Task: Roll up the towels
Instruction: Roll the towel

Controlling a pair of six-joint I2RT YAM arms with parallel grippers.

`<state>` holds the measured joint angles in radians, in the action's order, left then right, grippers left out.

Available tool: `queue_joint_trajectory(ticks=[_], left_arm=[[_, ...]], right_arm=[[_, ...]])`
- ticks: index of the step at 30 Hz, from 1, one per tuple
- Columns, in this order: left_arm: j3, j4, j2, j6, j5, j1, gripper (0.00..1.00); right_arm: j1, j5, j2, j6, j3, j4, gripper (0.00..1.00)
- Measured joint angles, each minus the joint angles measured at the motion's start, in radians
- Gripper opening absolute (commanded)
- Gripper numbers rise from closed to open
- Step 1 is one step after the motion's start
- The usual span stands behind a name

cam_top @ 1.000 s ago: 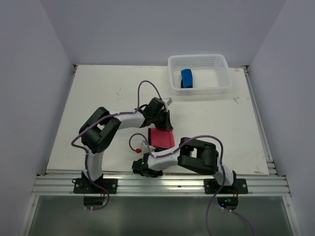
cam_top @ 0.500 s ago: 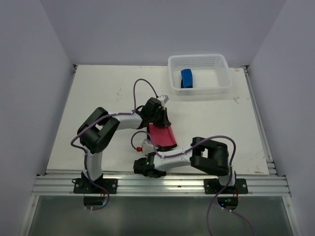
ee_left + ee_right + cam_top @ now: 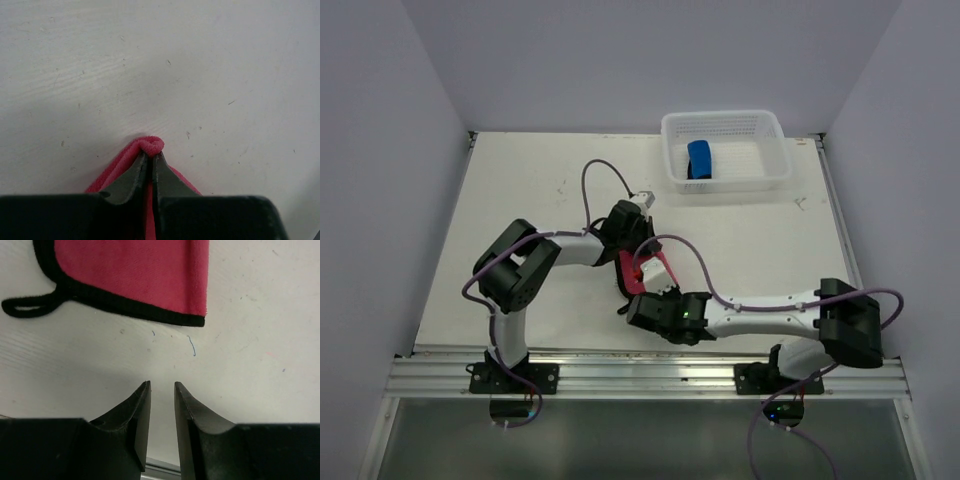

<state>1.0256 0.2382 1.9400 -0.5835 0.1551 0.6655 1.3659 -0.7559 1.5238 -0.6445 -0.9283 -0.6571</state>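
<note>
Left end effector (image 3: 150,157) pinches pink-red towel (image 3: 149,143); right end effector (image 3: 161,386) off hem.

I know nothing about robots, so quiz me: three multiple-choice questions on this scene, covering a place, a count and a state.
1. Where is the bright blue rolled cloth towel? A white mesh plastic basket; B bare table; C a gripper.
2. How many towels show? A one; B two; C three.
3. The left gripper is: A wide open; B shut on the pink-red cloth towel; C out of view.
Answers: 1 A, it lies inside the basket. 2 B, blue and pink-red. 3 B, it pinches a fold.
</note>
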Motion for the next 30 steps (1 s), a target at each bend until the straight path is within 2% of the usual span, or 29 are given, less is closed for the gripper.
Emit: queue_joint_trajectory(ticks=[7, 16, 23, 30], left_arm=[[-0.042, 0.046, -0.016, -0.008, -0.024, 0.000, 0.00], [-0.074, 0.098, -0.022, -0.023, -0.033, 0.000, 0.00], [-0.088, 0.119, -0.024, -0.031, -0.037, 0.000, 0.00], [-0.090, 0.123, -0.024, -0.035, -0.040, 0.000, 0.00]], right_arm=[[-0.304, 0.259, -0.227, -0.106, 0.177, 0.204, 0.29], [-0.576, 0.523, -0.262, -0.304, 0.335, 0.422, 0.40], [-0.698, 0.618, -0.254, -0.433, 0.423, 0.534, 0.40], [-0.737, 0.695, -0.179, -0.486, 0.437, 0.671, 0.40]])
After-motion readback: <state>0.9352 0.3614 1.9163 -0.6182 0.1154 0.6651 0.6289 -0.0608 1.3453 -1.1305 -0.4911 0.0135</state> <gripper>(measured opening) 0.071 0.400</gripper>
